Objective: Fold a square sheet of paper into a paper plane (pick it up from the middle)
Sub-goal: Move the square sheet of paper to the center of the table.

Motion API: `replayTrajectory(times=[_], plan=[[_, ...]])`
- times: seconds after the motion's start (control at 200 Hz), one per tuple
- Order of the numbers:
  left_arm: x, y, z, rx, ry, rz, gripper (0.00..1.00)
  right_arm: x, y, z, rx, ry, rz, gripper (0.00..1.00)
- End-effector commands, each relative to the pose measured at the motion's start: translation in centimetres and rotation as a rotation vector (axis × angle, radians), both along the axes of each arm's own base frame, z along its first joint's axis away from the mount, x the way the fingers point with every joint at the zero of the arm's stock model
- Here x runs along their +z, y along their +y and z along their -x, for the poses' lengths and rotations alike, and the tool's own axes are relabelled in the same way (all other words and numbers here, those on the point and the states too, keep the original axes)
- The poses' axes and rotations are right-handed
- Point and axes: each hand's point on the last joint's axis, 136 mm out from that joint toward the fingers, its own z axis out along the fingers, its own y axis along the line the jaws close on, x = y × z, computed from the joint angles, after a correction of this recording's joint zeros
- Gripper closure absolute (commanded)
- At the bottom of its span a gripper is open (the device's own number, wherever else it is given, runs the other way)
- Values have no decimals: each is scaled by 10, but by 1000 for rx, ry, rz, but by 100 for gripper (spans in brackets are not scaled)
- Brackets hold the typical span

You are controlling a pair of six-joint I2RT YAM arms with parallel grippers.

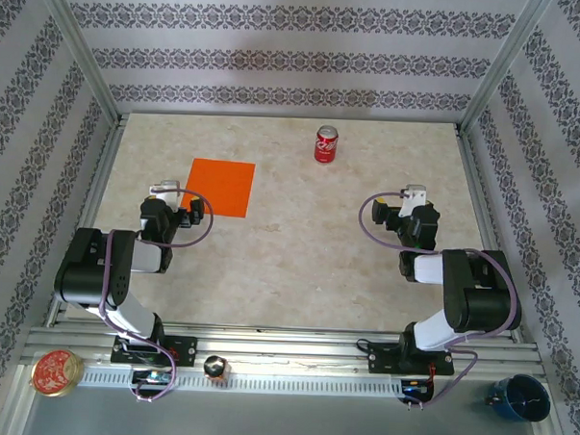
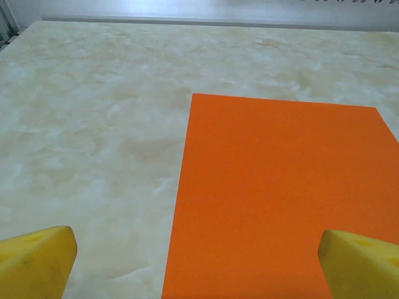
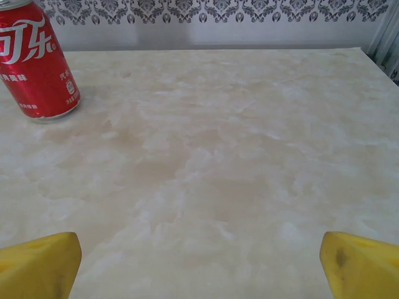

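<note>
Both grippers stand spread wide and hold nothing. On the left gripper (image 2: 199, 261), the yellow fingers (image 2: 37, 265) hang low over the bench (image 1: 297, 266), and the right gripper (image 3: 199, 265) is the same, with bare marble surface between its fingers.

On the far left part of the bench lies the square sheet of paper (image 1: 221, 187), flat and unfolded, just in front of the left gripper. Seen from the left wrist, its left edge runs under the space between the fingers, and the sheet spreads from there toward the right finger.

I judge this sheet to be very light, thin and limp. It lies tight on a smooth top, so it will probably slide when it is pushed, and a finger can hardly go under an edge. The better place to take hold is the middle, where two fingers can press down and draw together until a small ridge rises. A hard squeeze may leave a wrong crease or a tear.

A red soda can (image 1: 326, 144) stands upright at the far centre, well apart from the sheet on its right side, so it blocks nothing now. A blue cup (image 1: 518, 396) and a round tin (image 1: 57, 373) sit by the near rail, beyond the work area.
</note>
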Motion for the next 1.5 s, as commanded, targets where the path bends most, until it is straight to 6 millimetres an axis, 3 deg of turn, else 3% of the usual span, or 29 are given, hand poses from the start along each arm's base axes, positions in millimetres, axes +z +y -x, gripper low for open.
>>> replayTrajectory(times=[0.0,0.934,1.049,1.164,1.314,1.399,1.494], plan=[[8,-4,-5,-20,-23,-10,1,11,3,-5,0,-39,-9,2],[11,-10,1,-57,-54,-13,1,12,6,-5,19,-44,-7,2],[21,-4,9,-18,-101,-11,1,21,15,-2,46,-51,28,2],[34,-3,11,-9,-66,-2,1,34,10,1,8,16,-3,2],[72,-4,5,-3,-28,46,1,48,4,16,-51,103,-90,2],[82,-7,8,39,70,201,1,59,1,33,-91,186,-124,2],[89,-19,12,-31,217,236,1,72,5,45,-92,221,-198,2]])
